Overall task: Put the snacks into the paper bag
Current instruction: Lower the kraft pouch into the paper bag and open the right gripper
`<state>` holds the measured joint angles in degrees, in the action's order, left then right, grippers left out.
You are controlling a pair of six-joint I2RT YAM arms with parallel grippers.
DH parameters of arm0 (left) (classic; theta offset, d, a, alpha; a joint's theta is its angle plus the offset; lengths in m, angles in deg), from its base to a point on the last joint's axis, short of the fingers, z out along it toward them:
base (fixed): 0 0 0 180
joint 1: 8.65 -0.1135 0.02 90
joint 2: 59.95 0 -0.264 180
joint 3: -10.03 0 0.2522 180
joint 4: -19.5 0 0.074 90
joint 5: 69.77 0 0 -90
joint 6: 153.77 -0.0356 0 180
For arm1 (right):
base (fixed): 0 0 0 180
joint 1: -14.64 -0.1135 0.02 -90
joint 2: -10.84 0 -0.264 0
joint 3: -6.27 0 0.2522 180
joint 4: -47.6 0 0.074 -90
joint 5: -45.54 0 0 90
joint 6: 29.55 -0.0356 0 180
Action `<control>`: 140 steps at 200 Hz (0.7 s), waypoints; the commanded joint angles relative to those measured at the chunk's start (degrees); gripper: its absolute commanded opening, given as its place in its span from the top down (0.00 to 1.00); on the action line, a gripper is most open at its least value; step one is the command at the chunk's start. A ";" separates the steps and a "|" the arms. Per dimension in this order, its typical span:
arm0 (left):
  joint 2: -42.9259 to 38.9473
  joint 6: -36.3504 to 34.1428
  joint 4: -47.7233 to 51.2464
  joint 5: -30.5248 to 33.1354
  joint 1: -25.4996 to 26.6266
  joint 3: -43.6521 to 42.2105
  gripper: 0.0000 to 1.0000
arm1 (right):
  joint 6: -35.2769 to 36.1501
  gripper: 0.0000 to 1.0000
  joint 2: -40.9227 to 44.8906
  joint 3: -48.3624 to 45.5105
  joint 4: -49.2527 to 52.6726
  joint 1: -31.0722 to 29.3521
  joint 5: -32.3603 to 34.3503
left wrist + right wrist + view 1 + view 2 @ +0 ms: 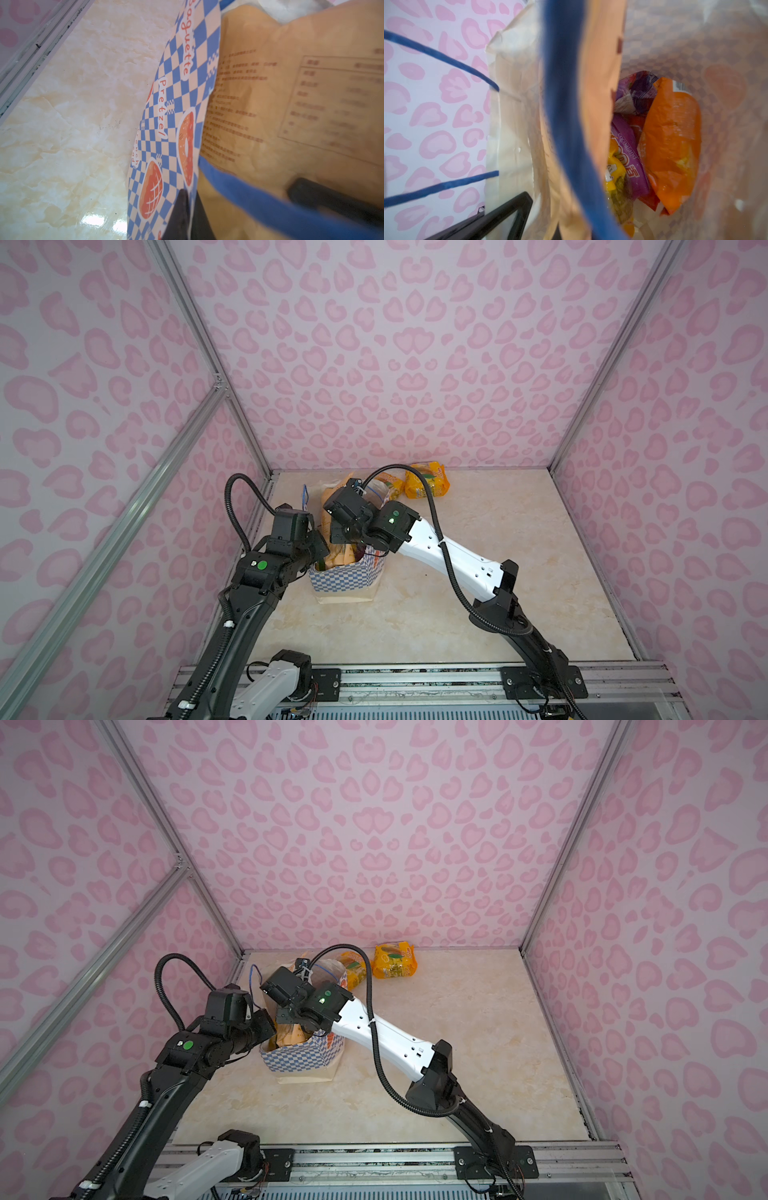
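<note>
Holding the paper bag (345, 578) steady looks like the step in hand. The left pincer (239, 187) is pressed nearly together on its rim, one finger outside the checkered wall and one against the tan pouch (280, 99). The right pincer (337, 536) dips into the bag's mouth with jaws pressed together; whether it pinches anything cannot be told. The pouch should probably slide down along the wall, clear of the blue cord (249, 193). A yellow packet (428, 483) and a second packet (392, 483) lie above and right of both pincers in both top views, well apart from them.
</note>
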<state>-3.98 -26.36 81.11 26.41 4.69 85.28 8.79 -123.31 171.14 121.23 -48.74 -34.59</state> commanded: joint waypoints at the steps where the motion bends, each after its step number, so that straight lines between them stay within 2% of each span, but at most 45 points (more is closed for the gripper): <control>1: -0.44 -1.00 -1.69 -1.20 -0.01 0.03 0.91 | -0.10 1.00 -2.03 -0.74 1.07 0.76 -1.50; 49: -0.67 -1.46 -1.82 -1.64 0.23 -0.54 0.91 | 0.04 1.00 -6.64 -0.90 1.25 2.11 -3.14; 102: -1.21 -1.63 -1.13 -1.25 0.20 -0.33 0.91 | 0.52 0.94 -10.02 -0.89 1.83 3.76 -5.86; 122: -1.12 -1.72 -0.82 -0.85 0.25 -0.21 0.91 | 2.49 0.88 -8.38 -0.74 0.66 3.92 -6.32; 140: -0.88 -1.72 -0.78 -0.72 0.22 -0.23 0.91 | 5.61 0.71 -5.40 -0.78 -0.84 3.70 -5.15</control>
<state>-4.94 -27.72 81.03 25.23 4.87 84.91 10.10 -130.85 170.77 118.81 -45.09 -41.63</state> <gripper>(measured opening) 0.091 0.195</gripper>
